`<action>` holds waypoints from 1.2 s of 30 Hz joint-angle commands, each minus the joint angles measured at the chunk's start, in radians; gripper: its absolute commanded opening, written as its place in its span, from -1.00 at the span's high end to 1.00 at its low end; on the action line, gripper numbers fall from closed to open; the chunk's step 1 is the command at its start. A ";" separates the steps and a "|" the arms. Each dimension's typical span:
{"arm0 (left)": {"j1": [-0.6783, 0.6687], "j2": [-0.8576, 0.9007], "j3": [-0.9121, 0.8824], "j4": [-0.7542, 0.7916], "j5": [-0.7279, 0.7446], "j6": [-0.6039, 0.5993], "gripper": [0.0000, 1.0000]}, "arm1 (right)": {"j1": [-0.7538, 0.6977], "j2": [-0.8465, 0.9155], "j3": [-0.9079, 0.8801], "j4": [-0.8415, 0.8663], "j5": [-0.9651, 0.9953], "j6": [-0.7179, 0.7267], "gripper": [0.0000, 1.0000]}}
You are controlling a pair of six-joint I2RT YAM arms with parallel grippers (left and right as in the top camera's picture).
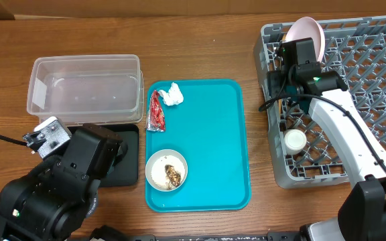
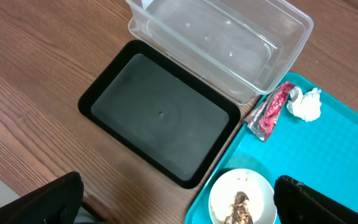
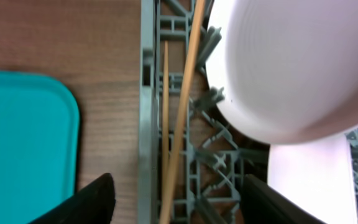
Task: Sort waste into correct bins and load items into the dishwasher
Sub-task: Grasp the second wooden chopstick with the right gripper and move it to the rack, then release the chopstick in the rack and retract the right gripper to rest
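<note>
chopsticks lie in the rack beneath the right hand, fingers apart — left hand gapes too.

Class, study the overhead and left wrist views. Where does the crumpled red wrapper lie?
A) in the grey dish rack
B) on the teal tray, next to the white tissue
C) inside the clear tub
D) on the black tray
B: the red wrapper lies at the left edge of the teal tray, next to the white tissue, while the clear tub and the black tray hold nothing.
</note>
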 commanded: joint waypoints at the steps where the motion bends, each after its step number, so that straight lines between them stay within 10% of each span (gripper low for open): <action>1: 0.006 0.002 0.010 0.001 0.001 -0.021 -0.99 | 0.005 -0.066 0.053 -0.021 0.023 -0.001 -0.40; 7: 0.006 0.002 0.010 0.001 0.001 -0.021 -1.00 | 0.005 -0.198 0.164 -0.174 -0.095 0.005 -0.54; 9: 0.006 0.002 0.010 0.001 0.000 -0.021 -1.00 | 0.010 -0.261 0.206 -0.238 -0.217 0.031 -0.98; 19: 0.006 0.002 0.010 0.001 0.001 -0.021 -1.00 | 0.012 -0.553 0.239 -0.368 -0.569 0.166 -0.99; 36: 0.006 0.002 0.010 0.001 0.001 -0.021 -1.00 | 0.013 -0.738 0.201 -0.436 -0.291 0.010 -1.00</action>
